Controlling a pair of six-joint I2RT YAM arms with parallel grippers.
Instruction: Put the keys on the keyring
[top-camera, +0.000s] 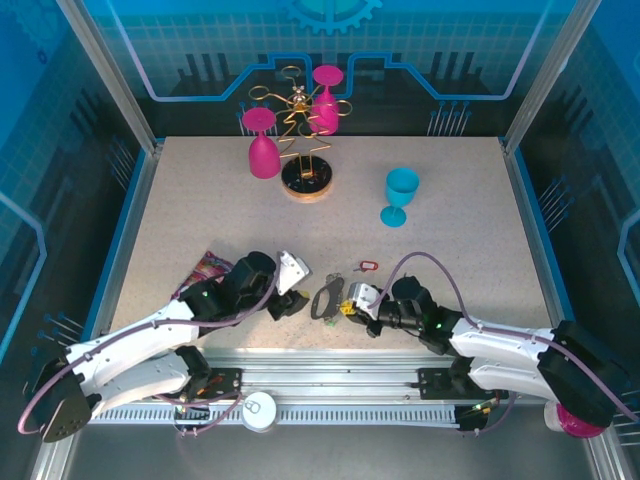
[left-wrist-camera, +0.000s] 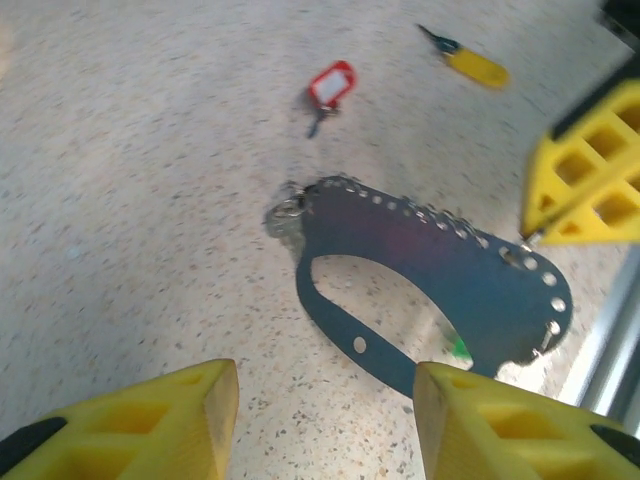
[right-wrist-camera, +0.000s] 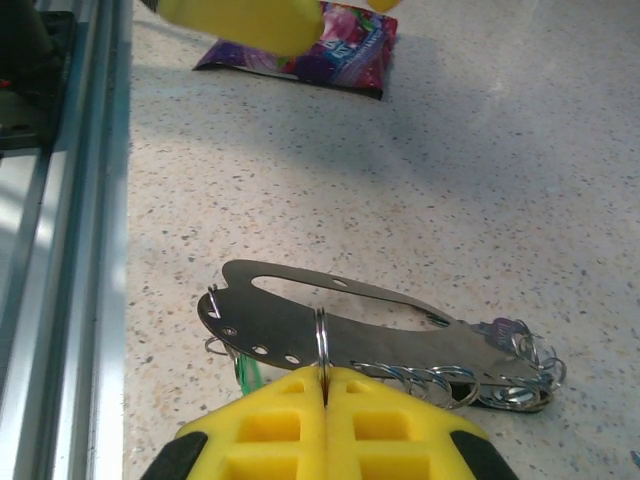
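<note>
1 red key (left-wrist-camera: 330, 88) on speckled table (top-camera: 200, 200), keyring held above it; blue walls (top-camera: 450, 40) around.

Top external: high above near edge, looks down over whole table (top-camera: 200, 200). Left wrist: low, close, faces rightward across keyring (left-wrist-camera: 430, 280). Right wrist: near table level, very close, faces leftward. All three share keyring.

Dull grey metal keyring (left-wrist-camera: 430, 255), speckled matt table (left-wrist-camera: 130, 200)
</note>
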